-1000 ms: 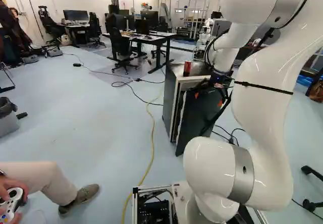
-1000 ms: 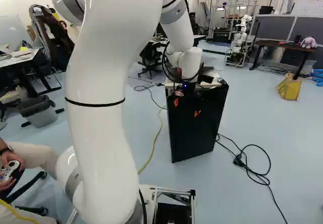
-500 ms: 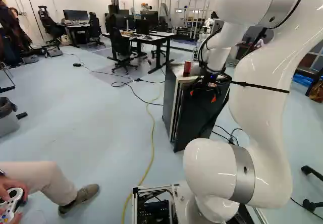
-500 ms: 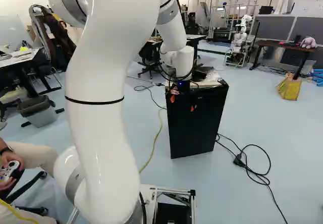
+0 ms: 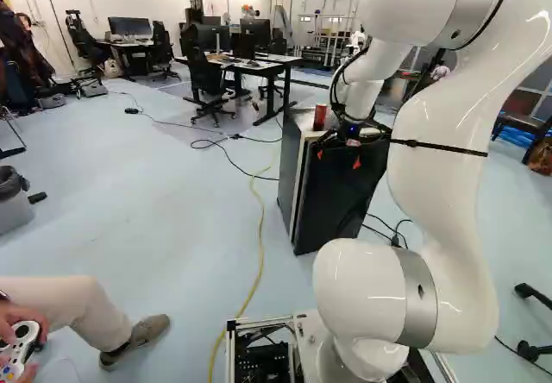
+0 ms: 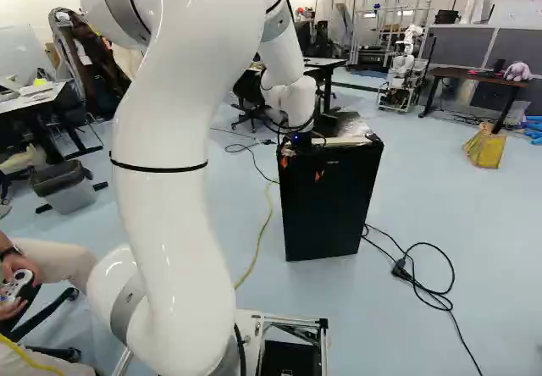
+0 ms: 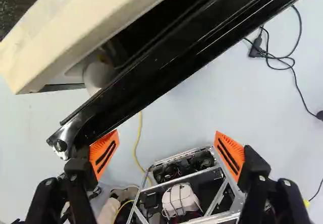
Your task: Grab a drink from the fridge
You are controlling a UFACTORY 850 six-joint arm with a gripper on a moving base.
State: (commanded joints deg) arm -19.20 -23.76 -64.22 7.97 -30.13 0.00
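Reached with the white arm (image 5: pixel 440 185) from the right of the left base view to the black fridge (image 5: pixel 291 167) near its centre. Held the hand (image 5: pixel 338 159) before the upper part of the fridge door (image 5: pixel 345 202). In the wrist view, held the orange pads (image 7: pixel 104 154) of the hand (image 7: pixel 167 143) spread wide, with the door just ahead and its metal-cornered end by one pad; could not tell about contact. Revealed the door ajar, with a rounded white thing (image 7: pixel 98 75) in the gap. Saw the red can (image 5: pixel 320 117) upright on top of the fridge, up and left of the hand in the left base view, clear of both pads. Could not identify any drink inside. Spotted another robot (image 6: pixel 406 63) at upper right of the right base view.
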